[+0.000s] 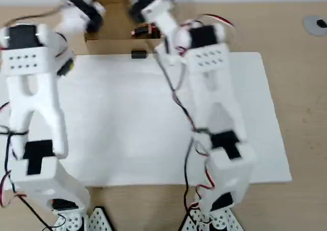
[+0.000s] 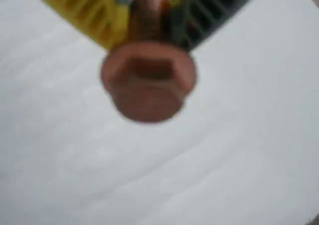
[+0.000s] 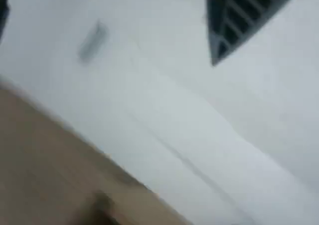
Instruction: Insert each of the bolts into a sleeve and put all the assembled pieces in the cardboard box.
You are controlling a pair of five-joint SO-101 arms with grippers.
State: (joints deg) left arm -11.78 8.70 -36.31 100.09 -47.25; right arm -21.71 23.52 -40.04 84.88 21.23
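My left gripper (image 2: 149,21) is shut on a copper-coloured bolt (image 2: 148,80). Its hexagonal head sticks out between the yellow finger (image 2: 84,11) and the black finger (image 2: 214,6), above the white sheet (image 2: 239,150). In the high view this gripper (image 1: 82,14) hangs just left of the cardboard box (image 1: 110,46) at the table's far edge. My right gripper (image 1: 148,5) is over the box's right side. It is open, and nothing lies beside its black finger (image 3: 241,18). A small dark piece (image 1: 138,53) lies on the sheet against the box's front wall.
The white sheet (image 1: 153,118) covers the middle of the tan table (image 1: 301,88). A grey disc (image 1: 316,24) sits at the far right. Red and black wires (image 1: 179,100) trail along the right arm. Both arm bases stand at the near edge.
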